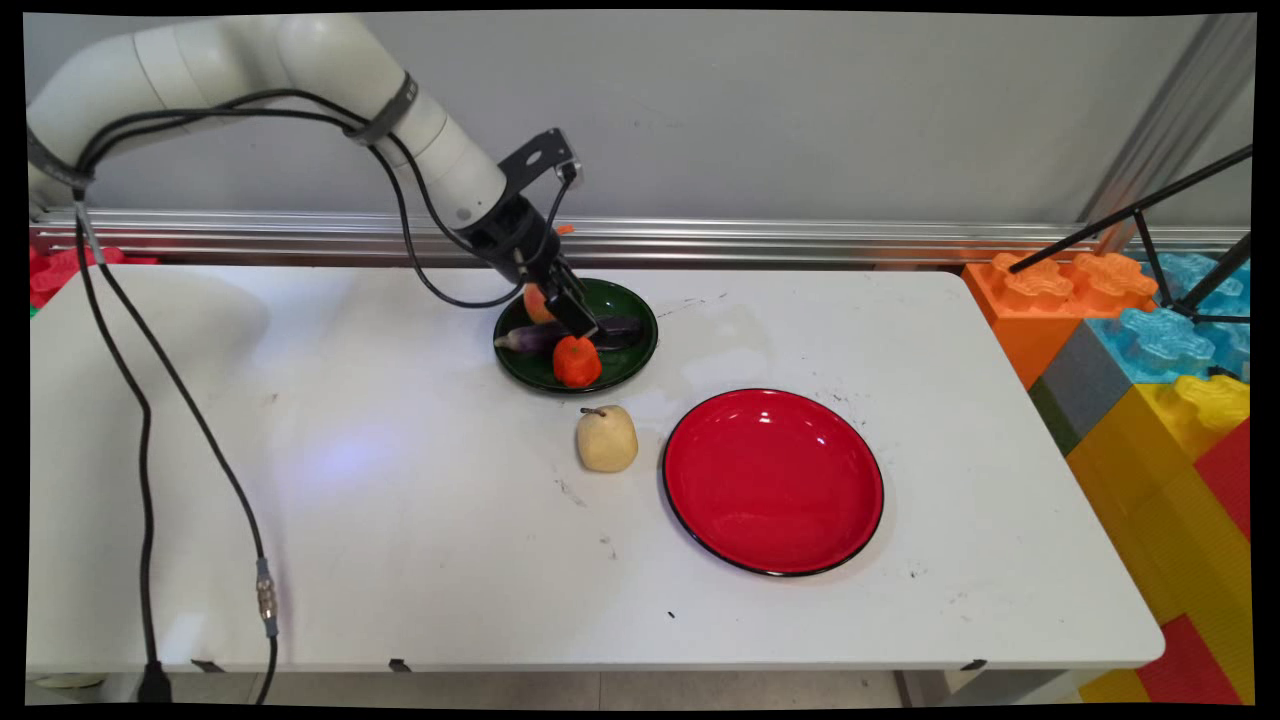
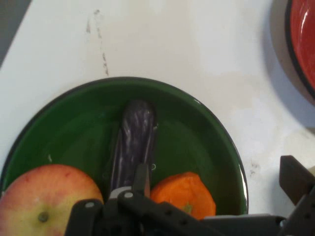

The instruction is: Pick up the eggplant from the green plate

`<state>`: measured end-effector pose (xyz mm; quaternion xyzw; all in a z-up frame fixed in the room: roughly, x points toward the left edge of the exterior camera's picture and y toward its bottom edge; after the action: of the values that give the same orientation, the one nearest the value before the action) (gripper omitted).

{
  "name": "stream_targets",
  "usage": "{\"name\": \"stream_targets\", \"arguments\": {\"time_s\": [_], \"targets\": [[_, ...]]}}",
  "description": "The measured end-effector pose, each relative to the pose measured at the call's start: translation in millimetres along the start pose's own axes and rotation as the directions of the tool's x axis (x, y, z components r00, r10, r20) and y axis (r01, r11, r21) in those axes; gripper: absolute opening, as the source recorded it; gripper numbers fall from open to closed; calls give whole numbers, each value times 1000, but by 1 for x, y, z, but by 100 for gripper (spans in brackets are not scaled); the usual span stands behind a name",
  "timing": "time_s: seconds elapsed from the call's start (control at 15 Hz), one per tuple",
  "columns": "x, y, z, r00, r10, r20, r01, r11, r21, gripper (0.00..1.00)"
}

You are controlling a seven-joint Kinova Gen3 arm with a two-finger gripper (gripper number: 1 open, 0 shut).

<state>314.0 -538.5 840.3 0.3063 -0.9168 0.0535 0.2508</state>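
gripper (image 1: 582, 322) (image 2: 216, 167) is down low over the green plate (image 1: 640, 345) with its fingers spread wide and nothing pinched between them. from the hand view one finger (image 2: 141, 178) sits right at the near end of the purple eggplant (image 2: 135, 132), and the other one (image 2: 295, 177) is way out past the plate's rim. the orange-red fruit (image 2: 183, 191) sits in the gap between them. can't tell for sure if that inner finger is actually touching the eggplant or just hovering over it.

on the plate itself, seen from the main view: the eggplant lies across the middle, roughly 9 to 3 o'clock. the orange-red fruit is at 6 o'clock by the front rim. a reddish-yellow apple (image 1: 538, 300) is tucked at about 10 o'clock, half hidden behind the gripper. so that's three things on the green plate, packed pretty close together, not much room for fingers to get in.

going outward: a pale yellow pear (image 1: 607, 439) stands on the white table (image 1: 400, 520) at 6 o'clock from the green plate, near its rim but off it. a red plate (image 1: 772, 482) with nothing on it sits at about 4 o'clock, just beside the pear. big colourful toy blocks (image 1: 1150, 380) are stacked past the table's 3 o'clock end, well apart from all this, with a black stand (image 1: 1180, 200) over them. the arm's black cables (image 1: 150, 420) hang down at the 9 o'clock side, clear of the plates.
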Motion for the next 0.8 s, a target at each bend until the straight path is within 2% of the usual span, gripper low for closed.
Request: {"name": "stream_targets", "arguments": {"time_s": [0.47, 0.8], "targets": [[16, 22, -30, 1000, -25, -15, 26, 997, 71, 100], [24, 25, -38, 999, -30, -35, 34, 994, 107, 100]]}}
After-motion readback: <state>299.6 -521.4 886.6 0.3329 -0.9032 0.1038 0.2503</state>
